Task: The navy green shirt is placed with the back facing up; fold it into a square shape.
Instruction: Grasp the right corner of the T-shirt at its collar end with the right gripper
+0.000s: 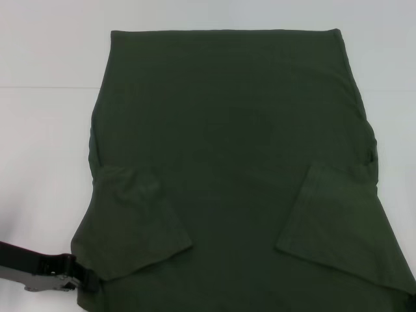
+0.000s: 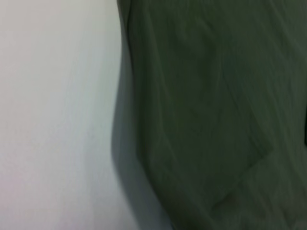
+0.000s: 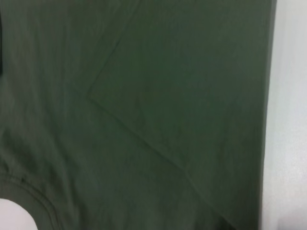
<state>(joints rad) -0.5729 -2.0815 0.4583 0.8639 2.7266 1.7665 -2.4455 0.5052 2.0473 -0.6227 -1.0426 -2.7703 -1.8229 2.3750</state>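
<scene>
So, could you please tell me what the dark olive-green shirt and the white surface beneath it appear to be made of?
The dark olive-green shirt looks like soft matte knit fabric, probably cotton: it creases gently and both sleeves fold flat. The white table surface looks smooth and hard, perhaps laminate; no texture shows. The left gripper sits at the shirt's near-left edge.

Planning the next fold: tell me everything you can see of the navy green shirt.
The navy green shirt is plain dark olive, soft cotton-like cloth, lying flat on the white table, straight hem farthest from the robot. Both short sleeves are folded inward over the body. The left pincer is at its near left corner; the right pincer is barely in view.
</scene>
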